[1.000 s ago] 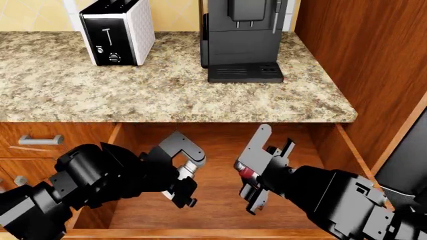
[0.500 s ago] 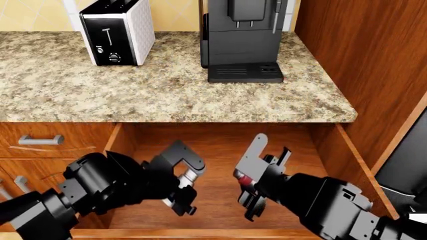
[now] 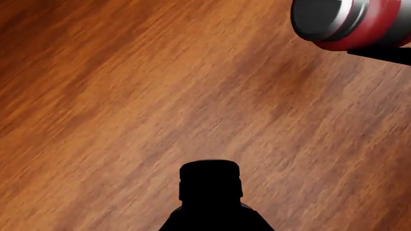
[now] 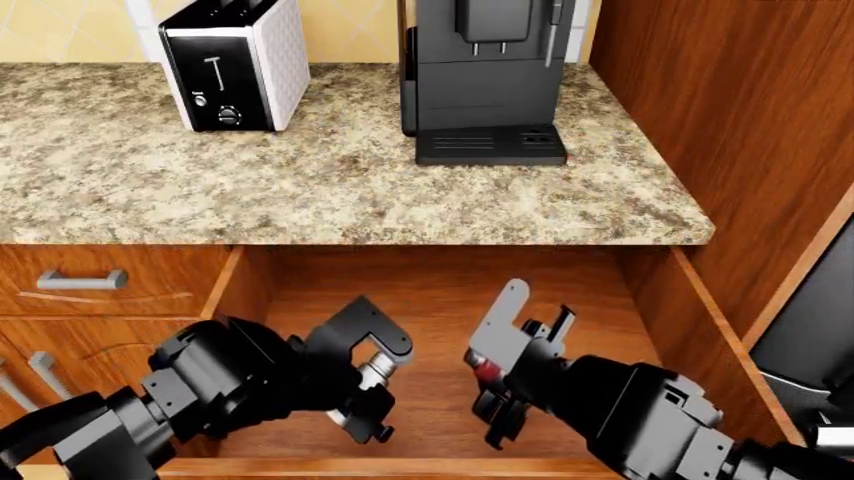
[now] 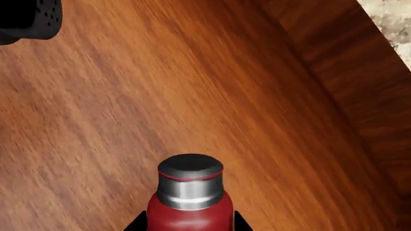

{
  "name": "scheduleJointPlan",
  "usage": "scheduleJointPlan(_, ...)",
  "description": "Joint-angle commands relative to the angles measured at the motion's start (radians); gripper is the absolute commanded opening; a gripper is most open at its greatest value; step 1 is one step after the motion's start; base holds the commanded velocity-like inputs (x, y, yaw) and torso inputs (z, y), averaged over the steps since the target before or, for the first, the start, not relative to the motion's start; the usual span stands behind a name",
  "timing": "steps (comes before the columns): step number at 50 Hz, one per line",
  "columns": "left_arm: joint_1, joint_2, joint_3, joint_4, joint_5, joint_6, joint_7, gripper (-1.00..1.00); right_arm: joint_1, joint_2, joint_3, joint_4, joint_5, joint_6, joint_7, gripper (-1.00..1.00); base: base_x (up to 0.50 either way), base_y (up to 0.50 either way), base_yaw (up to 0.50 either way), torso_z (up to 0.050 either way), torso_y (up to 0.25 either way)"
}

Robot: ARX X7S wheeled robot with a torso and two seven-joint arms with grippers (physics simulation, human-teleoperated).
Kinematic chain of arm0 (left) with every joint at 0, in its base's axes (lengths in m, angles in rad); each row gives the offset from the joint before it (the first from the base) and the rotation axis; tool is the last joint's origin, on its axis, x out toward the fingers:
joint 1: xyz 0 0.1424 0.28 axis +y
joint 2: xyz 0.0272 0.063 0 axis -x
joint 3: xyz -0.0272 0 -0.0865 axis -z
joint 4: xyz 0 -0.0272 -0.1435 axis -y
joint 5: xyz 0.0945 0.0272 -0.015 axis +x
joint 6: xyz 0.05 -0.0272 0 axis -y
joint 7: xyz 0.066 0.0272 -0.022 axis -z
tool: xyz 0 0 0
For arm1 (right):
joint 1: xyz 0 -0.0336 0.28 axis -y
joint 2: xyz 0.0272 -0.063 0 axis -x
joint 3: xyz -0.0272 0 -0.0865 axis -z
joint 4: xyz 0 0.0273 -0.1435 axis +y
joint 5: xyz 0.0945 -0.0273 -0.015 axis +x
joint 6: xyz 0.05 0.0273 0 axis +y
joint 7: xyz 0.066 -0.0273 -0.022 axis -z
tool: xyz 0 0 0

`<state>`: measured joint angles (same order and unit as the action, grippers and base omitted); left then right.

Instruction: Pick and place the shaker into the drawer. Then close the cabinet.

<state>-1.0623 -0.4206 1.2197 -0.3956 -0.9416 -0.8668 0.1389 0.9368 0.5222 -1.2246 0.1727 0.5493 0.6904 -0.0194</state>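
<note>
With the drawer (image 4: 441,300) open under the desk (image 4: 334,190), lower your right pincer (image 4: 497,390), gripping the shaker (image 5: 187,202) above the floor, gently toward six o'clock; the left pincer (image 4: 367,395) is closed on another object.

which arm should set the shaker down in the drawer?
Right. Its gripper already holds the shaker over the drawer floor; the left gripper carries another object.

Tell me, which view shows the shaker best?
The right wrist view: the shaker fills the foreground, red body and silver cap clear. The left wrist view shows only its cap end at one corner; the head view, a red sliver in the right gripper.
</note>
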Motion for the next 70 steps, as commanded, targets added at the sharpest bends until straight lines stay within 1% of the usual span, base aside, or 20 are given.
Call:
scheduleJointPlan(1,0.008,0.024,0.012,-0.050,0.015,0.021,0.008,-1.00,-0.013,-0.017,-0.007,0.042,-0.027,-0.030,-0.014,-1.00,0.00,0.00,0.00,0.000,0.000)
scheduleJointPlan(28,0.013,0.075,0.027,-0.172,0.054,0.072,0.043,-1.00,-0.028,-0.051,-0.017,0.120,-0.044,-0.067,-0.025,-1.00,0.00,0.00,0.00,0.000,0.000)
scheduleJointPlan(44,0.013,0.076,0.031,-0.168,0.050,0.059,0.047,-1.00,-0.024,-0.063,-0.009,0.142,-0.050,-0.074,-0.014,-1.00,0.00,0.00,0.00,0.000,0.000)
scheduleJointPlan(45,0.013,0.076,0.031,-0.169,0.051,0.060,0.047,-1.00,-0.023,-0.063,-0.009,0.141,-0.051,-0.072,-0.012,1.00,0.00,0.00,0.00,0.000,0.000)
scheduleJointPlan(66,0.001,0.078,0.025,-0.168,0.051,0.054,0.034,-1.00,-0.013,-0.054,0.001,0.121,-0.048,-0.057,0.003,1.00,0.00,0.00,0.00,0.000,0.000)
scheduleJointPlan(67,0.000,0.081,0.025,-0.179,0.052,0.055,0.036,1.00,-0.013,-0.054,0.001,0.120,-0.048,-0.056,0.003,1.00,0.00,0.00,0.00,0.000,0.000)
scheduleJointPlan(70,-0.003,0.083,0.024,-0.185,0.053,0.055,0.034,1.00,-0.011,-0.052,0.002,0.115,-0.047,-0.054,0.004,1.00,0.00,0.00,0.00,0.000,0.000)
